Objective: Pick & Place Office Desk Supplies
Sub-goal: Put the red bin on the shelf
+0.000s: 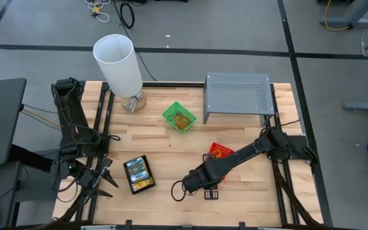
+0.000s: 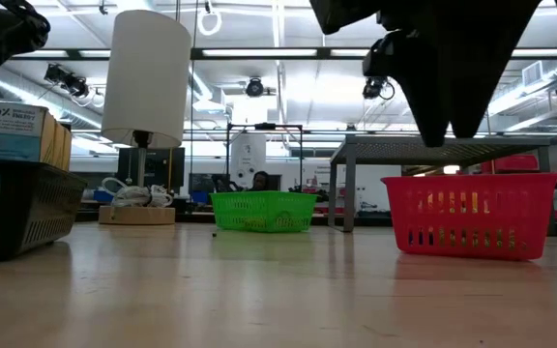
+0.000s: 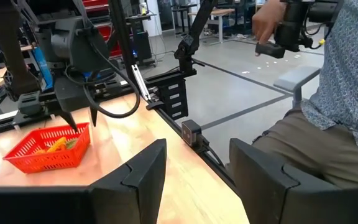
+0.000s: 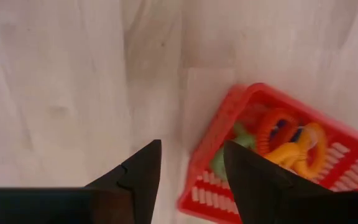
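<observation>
1. The wooden table [image 1: 171,147] takes up most of what I can see. At the back there's a tall white cylinder [image 1: 119,62] and a grey perforated riser [image 1: 237,93], neither of which is part of the job.
2. The right arm reaches in across the table and its right gripper [image 1: 193,185] hangs pointing down near the front edge. The jaws are parted with nothing between them, and below them is bare wood just beside the red tray [image 4: 278,155].
3. The left gripper [image 1: 94,181] is parked at the front left corner. Its fingers are spread and empty, so it's just waiting.
4. The black tray [image 1: 138,174] sits front left with the crayon boxes [image 1: 137,171] in it. The green tray [image 1: 179,117] is mid-table to the left of the riser, with something yellowish inside.
5. The red tray holds the coloured loop bands [image 4: 288,140], with orange, yellow and green tangled together.
6. My guess is the next move is a grab from the red tray. Right now the jaws are over wood, not the bands, so I'd shift sideways over the tray first. Then I'd drop straight down on one loop near the top of the pile and keep the fingers off the tray wall, because it's light and will probably skid or tip.
</observation>
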`<act>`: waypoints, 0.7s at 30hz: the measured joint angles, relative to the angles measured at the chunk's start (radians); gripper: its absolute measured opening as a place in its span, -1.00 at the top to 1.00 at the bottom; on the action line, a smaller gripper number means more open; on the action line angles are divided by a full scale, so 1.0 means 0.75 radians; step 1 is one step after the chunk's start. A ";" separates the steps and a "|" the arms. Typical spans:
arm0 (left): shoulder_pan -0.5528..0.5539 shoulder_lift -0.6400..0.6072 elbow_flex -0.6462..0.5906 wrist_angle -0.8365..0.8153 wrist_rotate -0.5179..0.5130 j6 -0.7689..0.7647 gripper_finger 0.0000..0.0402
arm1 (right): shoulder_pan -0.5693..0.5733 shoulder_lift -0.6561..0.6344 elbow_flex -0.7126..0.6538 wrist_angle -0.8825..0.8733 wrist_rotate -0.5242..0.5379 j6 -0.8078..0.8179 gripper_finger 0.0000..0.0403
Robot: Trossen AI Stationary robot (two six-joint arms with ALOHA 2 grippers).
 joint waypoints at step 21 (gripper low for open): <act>0.000 0.000 0.000 -0.036 0.046 -0.003 0.10 | -0.013 -0.002 -0.230 0.197 0.046 0.303 0.12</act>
